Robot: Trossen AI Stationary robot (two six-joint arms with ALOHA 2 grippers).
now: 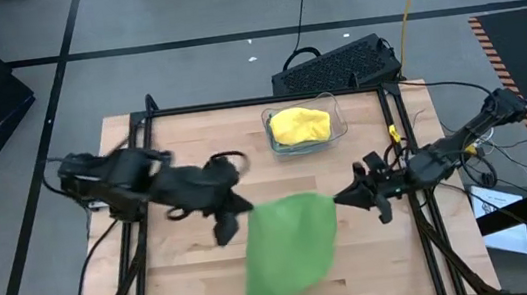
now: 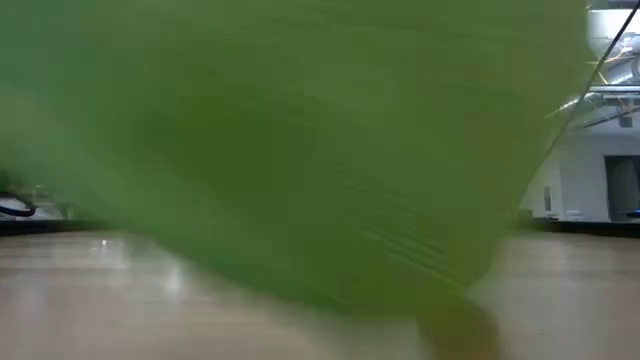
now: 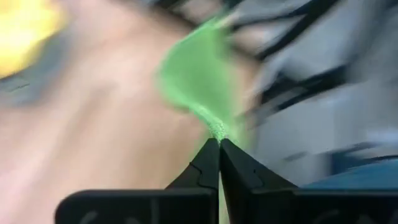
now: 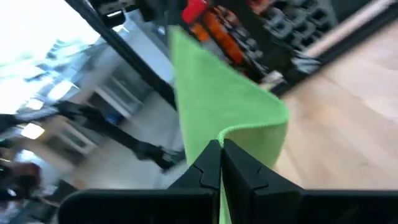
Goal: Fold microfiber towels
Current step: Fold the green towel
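Towel (image 1: 291, 250), bright green, hangs spread above the front middle of the table (image 1: 190, 287), stretched between both arms. Left gripper (image 3: 219, 144) is pinched shut on one top corner, right gripper (image 4: 221, 146) shut on the other. Behind it, a yellow towel (image 1: 299, 125) sits in the bin (image 1: 337, 130) at the far edge. My read: this is the lift-and-spread step; next, the cloth needs lowering flat onto the wood, corners kept taut and level, before any fold.
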